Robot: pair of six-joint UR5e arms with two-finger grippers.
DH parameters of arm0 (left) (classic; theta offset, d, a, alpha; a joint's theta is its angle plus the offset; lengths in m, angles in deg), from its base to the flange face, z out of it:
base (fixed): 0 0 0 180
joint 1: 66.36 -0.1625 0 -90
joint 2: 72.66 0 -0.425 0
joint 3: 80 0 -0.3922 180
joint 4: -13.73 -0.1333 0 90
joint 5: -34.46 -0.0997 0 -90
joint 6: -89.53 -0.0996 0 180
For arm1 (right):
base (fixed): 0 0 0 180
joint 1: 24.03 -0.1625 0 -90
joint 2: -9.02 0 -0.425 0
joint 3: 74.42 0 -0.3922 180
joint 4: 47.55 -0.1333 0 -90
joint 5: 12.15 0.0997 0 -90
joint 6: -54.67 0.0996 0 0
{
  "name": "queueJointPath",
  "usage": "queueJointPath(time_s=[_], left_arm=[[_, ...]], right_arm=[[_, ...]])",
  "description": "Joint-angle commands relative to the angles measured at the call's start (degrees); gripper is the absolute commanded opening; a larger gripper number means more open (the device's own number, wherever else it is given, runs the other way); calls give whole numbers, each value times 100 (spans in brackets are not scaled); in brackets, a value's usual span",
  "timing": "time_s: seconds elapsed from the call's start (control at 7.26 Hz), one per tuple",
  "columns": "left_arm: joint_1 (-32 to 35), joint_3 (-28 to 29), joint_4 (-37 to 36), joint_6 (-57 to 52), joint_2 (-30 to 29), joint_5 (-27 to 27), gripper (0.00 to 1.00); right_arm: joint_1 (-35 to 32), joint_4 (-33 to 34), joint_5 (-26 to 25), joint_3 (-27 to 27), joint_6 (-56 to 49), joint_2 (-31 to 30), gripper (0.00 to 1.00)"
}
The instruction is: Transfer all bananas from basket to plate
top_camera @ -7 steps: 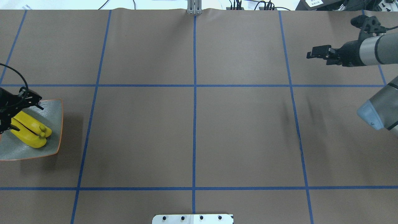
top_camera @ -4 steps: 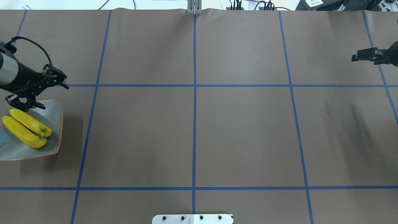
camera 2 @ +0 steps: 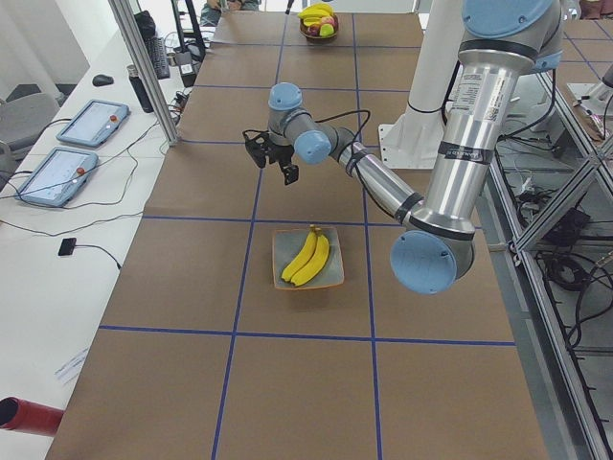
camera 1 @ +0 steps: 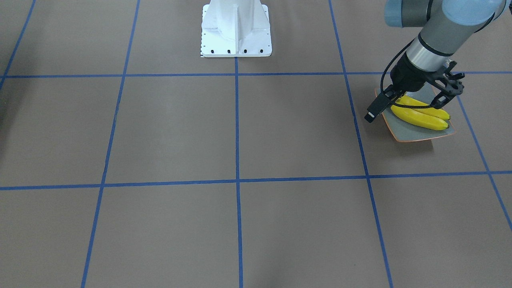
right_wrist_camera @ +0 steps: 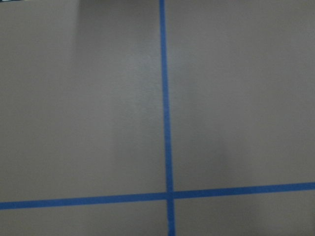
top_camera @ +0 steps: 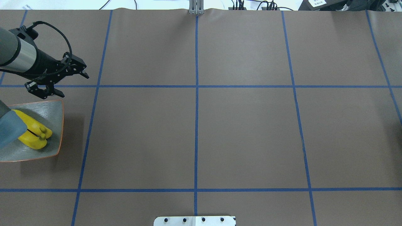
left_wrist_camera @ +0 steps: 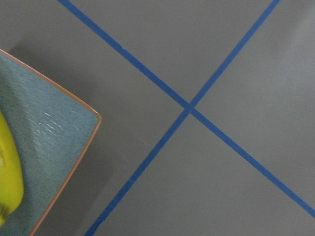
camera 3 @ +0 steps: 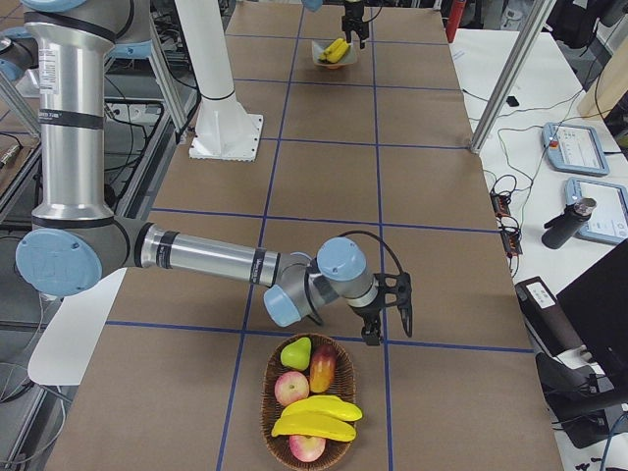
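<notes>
Half the job is done, as we judge it: two are across and two are left to move. Nearest in the right-end view, the basket (camera 3: 265,407) holds a pair of bananas (camera 3: 316,417) lying side by side on top of other fruit (camera 3: 291,390), a pear (camera 3: 296,353) among it. Just beyond its rim hangs the right claw (camera 3: 391,334), above the table (top_camera: 245,135) and touching nothing that we can make out. It shows in this side view alone, with its fingers spread wide, and its own camera gives us only bare table and tape lines (right_wrist_camera: 166,98). At the far end sits the plate (top_camera: 47,108), with the other two bananas (camera 1: 420,116) on it, pressed together lengthwise. Past the plate's corner hovers the left claw (top_camera: 75,85), spread wide and holding nothing, clear of plate and fruit; its camera catches only that corner and a sliver of yellow at the edge. We reckon the next fetch falls to the right claw, being the one beside the basket
</notes>
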Motion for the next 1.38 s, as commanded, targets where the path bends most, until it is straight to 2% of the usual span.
queueJointPath(time_s=[0.0,0.14,0.28,0.55,0.69,1.24], left_arm=[[-26,105,94,-12,-200,-67,100],[-35,139,172,-12,-217,-67,100],[-26,165,425,-21,-183,-67,100],[-26,113,515,-12,-156,-102,100],[-9,61,515,-12,-113,-103,100],[-44,95,515,-21,-112,-111,100]], right_arm=[[-915,211,425,-728,-1116,-45,100],[-1388,604,548,-1079,-2034,-63,100],[-1776,1321,863,-1143,-2809,-19,100],[-2060,2632,1059,-1170,-4242,-36,100],[-2061,3038,1199,-1274,-4432,-45,100],[-2052,3042,1209,-2091,-4792,156,100]])
